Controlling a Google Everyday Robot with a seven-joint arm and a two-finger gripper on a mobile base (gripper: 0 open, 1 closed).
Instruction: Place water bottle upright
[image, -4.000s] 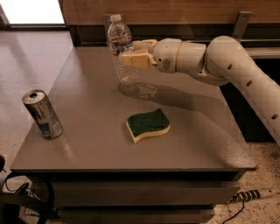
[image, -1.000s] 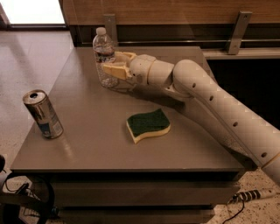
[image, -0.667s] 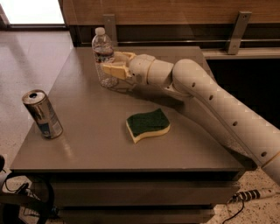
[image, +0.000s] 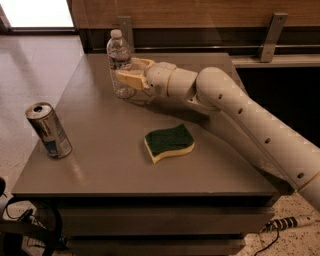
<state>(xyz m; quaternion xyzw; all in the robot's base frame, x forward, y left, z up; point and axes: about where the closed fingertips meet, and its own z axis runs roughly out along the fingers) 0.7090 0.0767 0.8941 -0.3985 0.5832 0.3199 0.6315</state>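
Upright water bottle (image: 119, 56) at opening end effector (image: 128, 69)

One high camera looks down over table (image: 110, 150), tool (image: 129, 70) releasing far water bottle (image: 118, 50).

The bottle (image: 119, 54) is stood upright at the back left of the table (image: 100, 162), with the gripper (image: 132, 71) placed against its right side. The can (image: 48, 131) is set by the left edge, nearer the front. The sponge (image: 169, 142) is laid mid-table, right of the can and in front of the gripper.
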